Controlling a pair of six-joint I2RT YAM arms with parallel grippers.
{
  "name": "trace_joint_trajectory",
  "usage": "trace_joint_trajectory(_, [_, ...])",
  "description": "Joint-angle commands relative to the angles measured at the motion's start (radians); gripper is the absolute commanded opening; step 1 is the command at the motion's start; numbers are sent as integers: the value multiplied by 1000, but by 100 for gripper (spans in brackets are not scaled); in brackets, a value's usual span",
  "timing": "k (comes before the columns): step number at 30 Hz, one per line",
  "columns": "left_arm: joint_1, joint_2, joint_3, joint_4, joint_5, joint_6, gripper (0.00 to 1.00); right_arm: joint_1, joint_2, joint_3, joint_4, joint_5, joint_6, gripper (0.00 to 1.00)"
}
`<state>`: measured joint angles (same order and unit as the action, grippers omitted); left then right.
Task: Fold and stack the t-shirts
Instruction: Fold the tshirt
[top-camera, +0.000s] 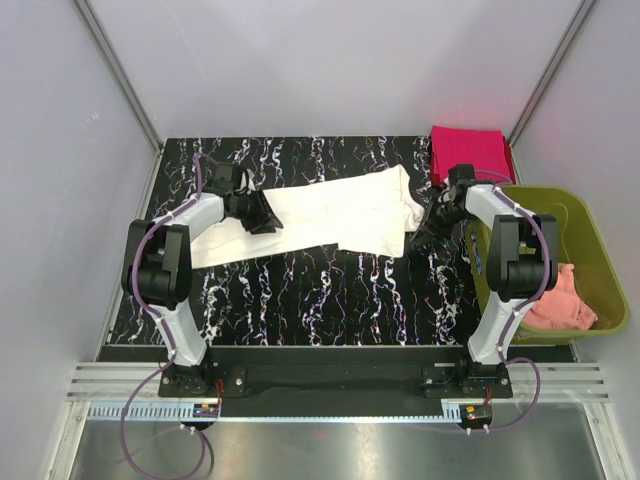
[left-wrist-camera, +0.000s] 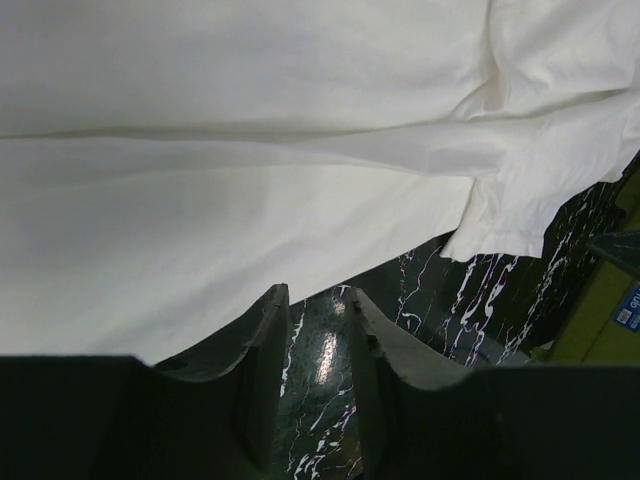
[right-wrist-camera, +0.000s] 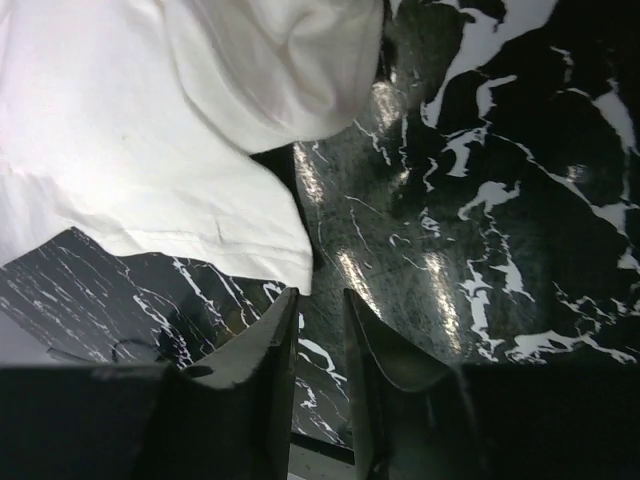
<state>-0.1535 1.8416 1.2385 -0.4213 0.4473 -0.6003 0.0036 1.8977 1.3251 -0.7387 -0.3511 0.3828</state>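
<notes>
The cream-white t-shirt (top-camera: 340, 215) is soft and smooth. It lies folded in a long strip on the shiny black table (top-camera: 330, 300), left of the green bin (top-camera: 585, 235). The red t-shirt (top-camera: 468, 153) is a flat square just behind the bin. Only the top and left wrist views show the bin. The wrist views show the left gripper (left-wrist-camera: 315, 292), at the strip's end far from the bin, and the right gripper (right-wrist-camera: 320, 292), at the near end. Both are a little open and hold nothing.

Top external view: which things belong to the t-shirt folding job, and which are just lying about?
Job: large cream-white cloth t-shirt; folded magenta-red cloth t-shirt.
Lying about: olive-green plastic bin; crumpled pink cloth inside it, kind unclear.
</notes>
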Motion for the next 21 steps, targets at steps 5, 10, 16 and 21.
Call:
trace_joint_trajectory(5, [-21, -16, 1, -5, 36, 22, 34, 9, -5, -78, 125, -189, 68, 39])
trace_joint_trajectory(10, [-20, -15, 19, -36, 19, 40, 34, 9, -22, -174, 173, -209, 126, 41])
trace_joint_trajectory(16, [-20, -5, 50, -50, 24, 40, 34, 10, -2, -196, 200, -212, 133, 40])
trace_joint_trajectory(21, [-20, -7, 59, -56, 24, 43, 34, 10, 23, -201, 223, -187, 166, 36])
